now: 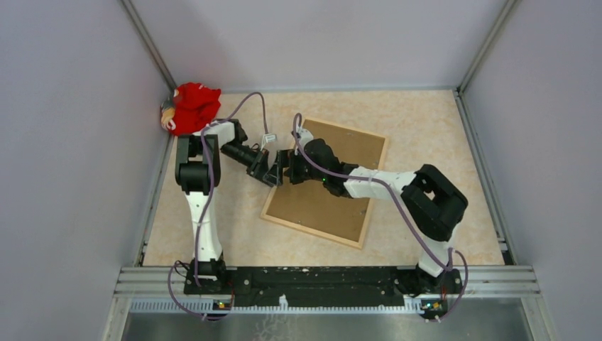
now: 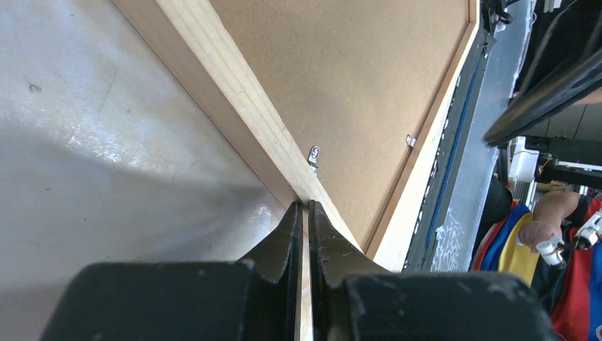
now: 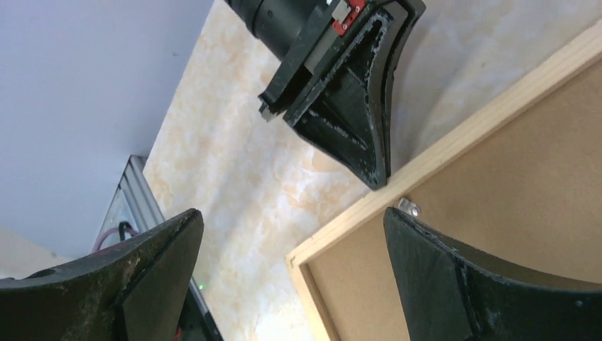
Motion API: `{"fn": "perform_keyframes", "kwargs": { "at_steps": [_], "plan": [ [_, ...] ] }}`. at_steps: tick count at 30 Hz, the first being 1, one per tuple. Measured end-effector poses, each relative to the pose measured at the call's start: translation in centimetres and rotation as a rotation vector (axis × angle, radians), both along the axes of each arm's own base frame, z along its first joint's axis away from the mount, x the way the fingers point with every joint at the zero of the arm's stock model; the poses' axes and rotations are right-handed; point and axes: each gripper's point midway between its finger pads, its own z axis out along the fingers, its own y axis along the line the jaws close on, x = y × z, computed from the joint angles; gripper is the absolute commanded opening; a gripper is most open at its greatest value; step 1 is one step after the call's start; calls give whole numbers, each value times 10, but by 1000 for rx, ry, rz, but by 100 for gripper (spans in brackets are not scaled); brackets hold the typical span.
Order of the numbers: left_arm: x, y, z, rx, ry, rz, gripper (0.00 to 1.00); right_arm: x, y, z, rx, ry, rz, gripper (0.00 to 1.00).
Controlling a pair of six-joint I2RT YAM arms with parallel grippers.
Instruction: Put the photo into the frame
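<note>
The table (image 1: 440, 128) is overlooked from high behind the arm bases. The frame (image 2: 234, 99) rim is seen closely past the left gripper (image 2: 307, 206), running toward eleven o'clock. Both are shared by the right wrist view, at one o'clock.

No readable text or labels — none anywhere.

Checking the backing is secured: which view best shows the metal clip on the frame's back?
Left wrist: the clip shows close and sharp against the frame's inner rail, just beyond the left tool. Right wrist catches it small at the rail. Top external is too far to show it.
</note>
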Motion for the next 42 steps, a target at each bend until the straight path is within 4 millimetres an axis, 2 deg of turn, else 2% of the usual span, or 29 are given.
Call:
{"fn": "perform_keyframes", "kwargs": {
  "at_steps": [2, 5, 9, 11, 12, 13, 16, 19, 21, 22, 23, 26, 27, 29, 31, 35, 39, 42],
  "plan": [
    [0, 0, 0, 3, -2, -4, 10, 0, -10, 7, 11, -8, -11, 99],
    [0, 0, 0, 7, -3, -8, 10, 3, -35, 0, -8, 10, -49, 99],
    [0, 0, 0, 8, -10, -14, 10, 23, -103, -23, -71, 72, -189, 99],
    [0, 0, 0, 8, -14, -17, 10, 37, -141, -28, -103, 89, -285, 99],
    [0, 0, 0, 7, -15, -18, 10, 40, -151, -27, -112, 91, -312, 99],
    [0, 0, 0, 7, -15, -18, 10, 42, -157, -26, -115, 93, -326, 99],
    [0, 0, 0, 7, -15, -18, 10, 38, -155, -23, -116, 92, -320, 99],
    [0, 0, 0, 6, -17, -19, 10, 34, -167, -32, -152, 119, -348, 99],
    [0, 0, 0, 5, -19, -21, 11, 35, -191, -38, -176, 142, -403, 99],
    [-1, 0, 0, 5, -22, -23, 11, 38, -214, -41, -184, 155, -456, 99],
    [-1, 0, 0, 4, -25, -24, 11, 39, -220, -41, -185, 156, -473, 99],
    [-1, 0, 0, -1, -35, -32, 11, 54, -259, -35, -185, 156, -578, 99],
    [-1, 0, 0, -3, -39, -35, 13, 59, -264, -32, -177, 146, -592, 98],
    [-3, -1, 0, -3, -41, -43, 16, 65, -258, -28, -160, 139, -572, 96],
    [-5, -2, 0, -2, -39, -54, 17, 79, -239, -26, -138, 143, -510, 94],
    [-3, -4, 3, 11, -41, -64, 19, 120, -199, -26, -97, 132, -403, 92],
    [25, -8, 14, 11, -88, -26, 22, 164, -160, -22, -67, 92, -310, 89],
    [49, -13, 18, -1, -118, 10, 23, 187, -137, -17, -46, 61, -258, 88]
  ]
}}
